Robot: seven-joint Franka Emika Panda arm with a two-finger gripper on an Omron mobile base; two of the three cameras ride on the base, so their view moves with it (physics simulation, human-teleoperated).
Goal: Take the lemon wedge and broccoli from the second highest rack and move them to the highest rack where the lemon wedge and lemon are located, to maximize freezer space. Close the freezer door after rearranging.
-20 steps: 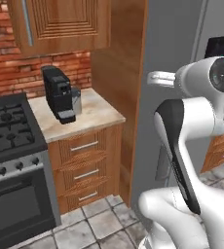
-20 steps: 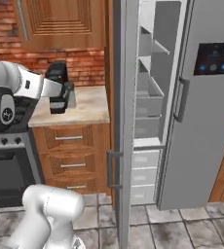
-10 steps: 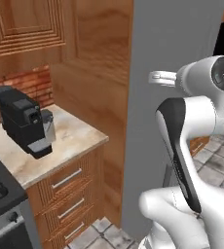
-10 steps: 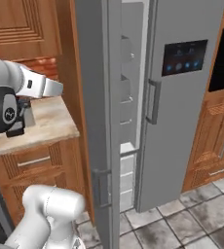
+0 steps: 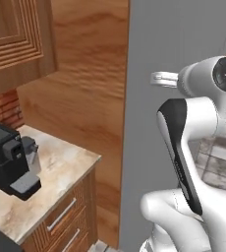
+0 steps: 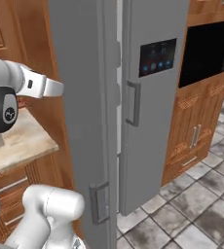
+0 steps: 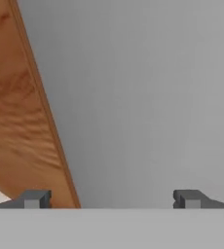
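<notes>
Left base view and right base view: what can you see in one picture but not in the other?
The left base view alone has the black coffee machine standing on the marble counter, with drawers below and a wooden wall cupboard above. The right base view alone has the fridge's touch screen, its door handles, and a dark oven set in wooden cabinets. Both share the grey fridge door and the white robot arm.
</notes>
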